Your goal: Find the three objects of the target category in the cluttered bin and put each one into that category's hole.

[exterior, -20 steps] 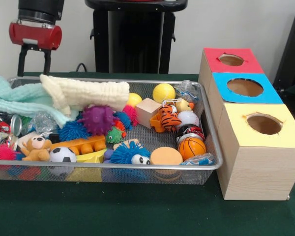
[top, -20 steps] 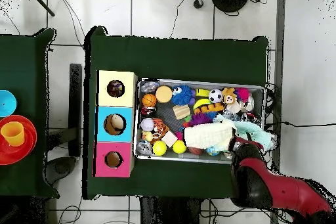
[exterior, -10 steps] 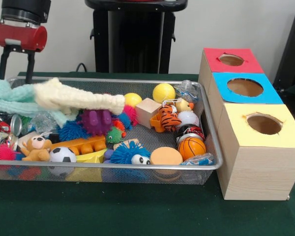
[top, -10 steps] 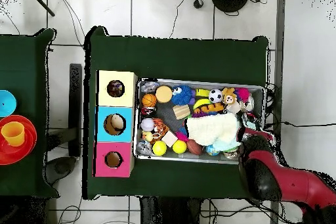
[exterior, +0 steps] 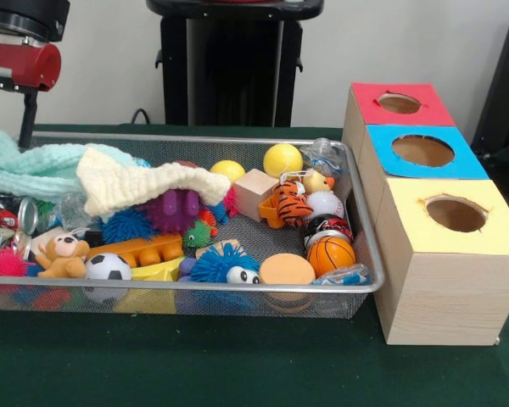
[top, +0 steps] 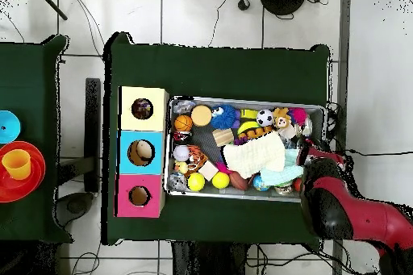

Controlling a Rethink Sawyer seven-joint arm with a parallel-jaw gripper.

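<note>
Tool (exterior: 4, 93): raised at the bin's end; spread open.
Cloth (exterior: 144, 184): cream, beside the tool, draped over toys.
Bin (exterior: 356, 222): on the green surface (exterior: 237, 365).

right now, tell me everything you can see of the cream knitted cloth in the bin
The cream cloth looks like a soft, ribbed knit, pale yellow-white and crumpled. It lies draped over the toys toward one end of the wire mesh bin, sagging at its edges. It covers the top of the purple spiky ball and overlaps the pale mint cloth beside it. From overhead it shows as a rough rectangle set at a slant. The gripper hangs above the bin's end, not touching it.
</note>
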